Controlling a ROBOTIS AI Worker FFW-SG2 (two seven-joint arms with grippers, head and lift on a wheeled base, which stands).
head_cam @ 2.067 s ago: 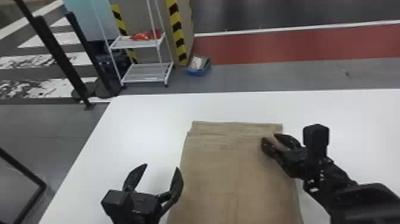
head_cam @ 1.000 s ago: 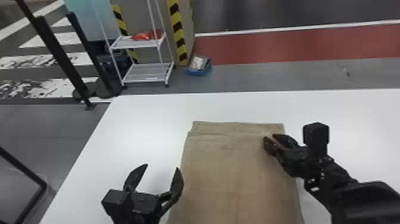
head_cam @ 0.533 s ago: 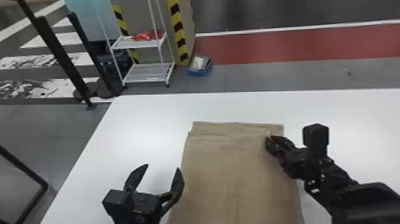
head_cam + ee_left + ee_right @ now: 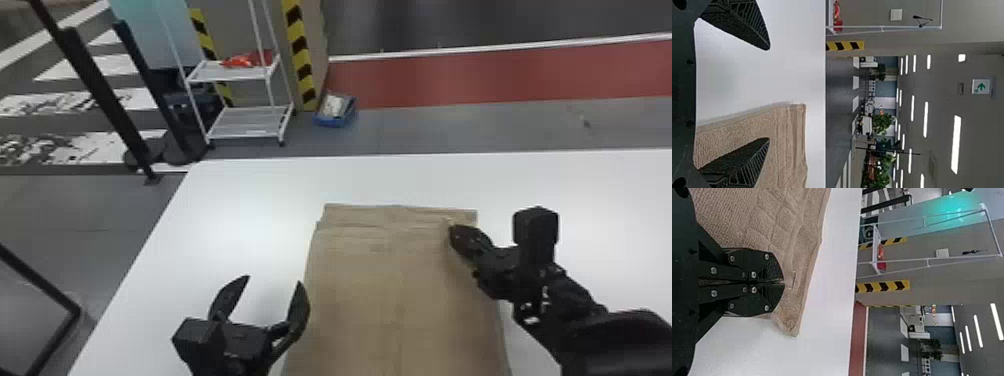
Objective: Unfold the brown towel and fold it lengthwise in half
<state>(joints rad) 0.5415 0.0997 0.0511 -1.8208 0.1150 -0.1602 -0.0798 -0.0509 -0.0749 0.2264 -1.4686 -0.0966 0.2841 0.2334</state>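
Closed now, where it gaped before, is the right hand (image 4: 452, 232). Nearer, the left hand (image 4: 272, 280) stands spread beside the towel (image 4: 380, 300) on the table (image 4: 240, 200); beyond, the right pinches its far edge area. Unfolding seems underway; opening the right hand again comes next.

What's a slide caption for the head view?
Right pincer closed on the brown towel's far right part, left pincer open beside its left edge.
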